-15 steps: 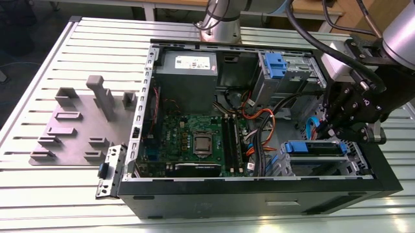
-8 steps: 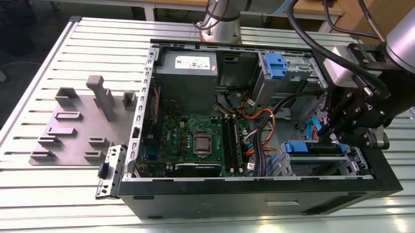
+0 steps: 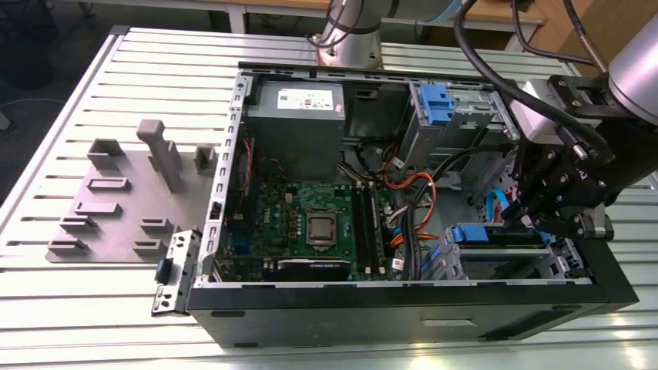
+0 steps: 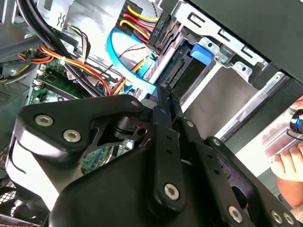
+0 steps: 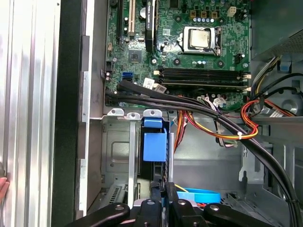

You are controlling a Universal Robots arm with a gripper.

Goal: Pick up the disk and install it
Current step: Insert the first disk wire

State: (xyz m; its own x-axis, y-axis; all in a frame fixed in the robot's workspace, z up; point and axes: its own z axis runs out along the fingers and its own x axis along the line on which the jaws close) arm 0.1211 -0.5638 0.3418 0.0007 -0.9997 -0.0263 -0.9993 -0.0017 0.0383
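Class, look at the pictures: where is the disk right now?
The disk sits in the drive cage at the lower corner of the open computer case, on the exterior view's right, directly below the gripper and beside the motherboard.

white sticker (image 3: 307,98) on grey power supply box (image 3: 298,131): print too small to read | motherboard (image 5: 189,42) markings: unreadable | no other legible text

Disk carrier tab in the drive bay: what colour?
Blue. The disk shows its blue plastic carrier tab best in the first wrist view, slotted in the grey metal bay.
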